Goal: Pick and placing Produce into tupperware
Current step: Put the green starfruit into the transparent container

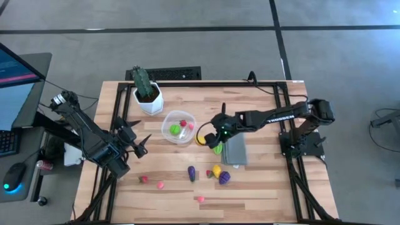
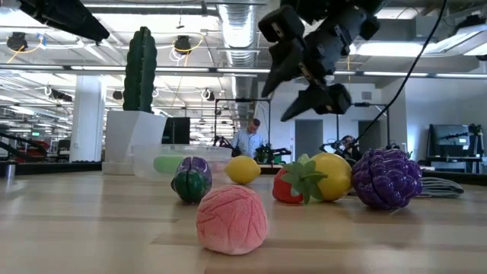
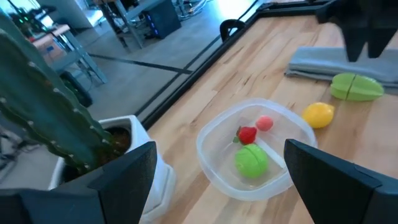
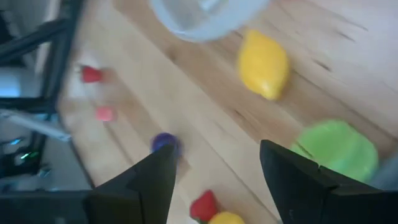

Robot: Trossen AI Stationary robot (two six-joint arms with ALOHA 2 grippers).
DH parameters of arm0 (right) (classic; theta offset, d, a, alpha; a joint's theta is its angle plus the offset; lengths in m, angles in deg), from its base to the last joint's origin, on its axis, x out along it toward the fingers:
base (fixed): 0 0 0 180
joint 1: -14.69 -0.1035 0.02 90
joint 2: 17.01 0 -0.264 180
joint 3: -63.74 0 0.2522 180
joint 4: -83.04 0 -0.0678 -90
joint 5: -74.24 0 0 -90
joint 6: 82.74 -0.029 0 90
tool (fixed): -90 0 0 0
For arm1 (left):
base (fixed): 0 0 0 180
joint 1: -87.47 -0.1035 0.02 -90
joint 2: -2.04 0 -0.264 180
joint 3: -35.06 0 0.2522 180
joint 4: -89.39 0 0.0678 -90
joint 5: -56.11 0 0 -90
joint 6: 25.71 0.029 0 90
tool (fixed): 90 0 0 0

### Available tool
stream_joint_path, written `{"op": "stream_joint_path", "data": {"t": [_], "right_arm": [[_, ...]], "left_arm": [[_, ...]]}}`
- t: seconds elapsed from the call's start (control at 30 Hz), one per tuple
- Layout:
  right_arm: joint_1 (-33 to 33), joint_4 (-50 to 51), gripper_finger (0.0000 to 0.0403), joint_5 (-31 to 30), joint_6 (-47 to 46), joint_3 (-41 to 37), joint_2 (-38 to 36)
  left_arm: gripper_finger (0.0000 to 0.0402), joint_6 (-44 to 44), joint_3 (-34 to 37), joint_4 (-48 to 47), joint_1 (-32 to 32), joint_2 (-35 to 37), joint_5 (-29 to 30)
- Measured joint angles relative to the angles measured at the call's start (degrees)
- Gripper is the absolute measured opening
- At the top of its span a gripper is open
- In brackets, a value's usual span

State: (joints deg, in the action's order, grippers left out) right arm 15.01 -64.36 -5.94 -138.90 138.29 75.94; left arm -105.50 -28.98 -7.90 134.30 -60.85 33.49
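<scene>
I see the right gripper [image 1: 213, 134], jaws apart and empty, above a lemon [image 1: 201, 140] beside the tupperware [image 1: 178, 127] on the worktop [image 1: 262, 187]; left gripper [image 1: 140, 145] waits, jaws apart, at the worktop's left edge.

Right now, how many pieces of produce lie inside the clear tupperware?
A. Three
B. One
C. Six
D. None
A: the left wrist view shows three pieces inside the tupperware: a green piece, a red piece and a pink piece; the yellow lemon lies outside it on the table.
</scene>
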Motion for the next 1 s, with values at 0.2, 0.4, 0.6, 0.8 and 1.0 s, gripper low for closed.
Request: {"op": "stream_joint_path", "data": {"t": [0.2, 0.4, 0.6, 0.8, 1.0], "right_arm": [[-2.46, 4.08, 0.0254, -6.28, -6.81, 0.00, 0.00], [-3.34, 7.35, 0.0254, -10.01, -12.48, 0.00, 0.02], [-3.74, 11.78, 0.0254, -10.95, -16.14, 0.00, 0.07], [-4.30, 11.59, 0.0254, -11.67, -17.72, 0.00, 0.07], [-4.55, 12.30, 0.0254, -13.30, -18.99, 0.00, 0.11]], "left_arm": [[0.0343, -0.09, 0.00, -4.25, 0.02, 0.00, 0.20], [0.0343, -0.04, 0.00, -6.54, 0.00, 0.00, 0.55], [0.0343, 0.17, 0.00, -6.53, 0.00, 0.00, 0.59], [0.0343, 0.20, 0.02, -6.51, 0.02, 0.00, 0.59], [0.0343, 0.17, 0.02, -6.51, 0.00, 0.00, 0.59]]}}
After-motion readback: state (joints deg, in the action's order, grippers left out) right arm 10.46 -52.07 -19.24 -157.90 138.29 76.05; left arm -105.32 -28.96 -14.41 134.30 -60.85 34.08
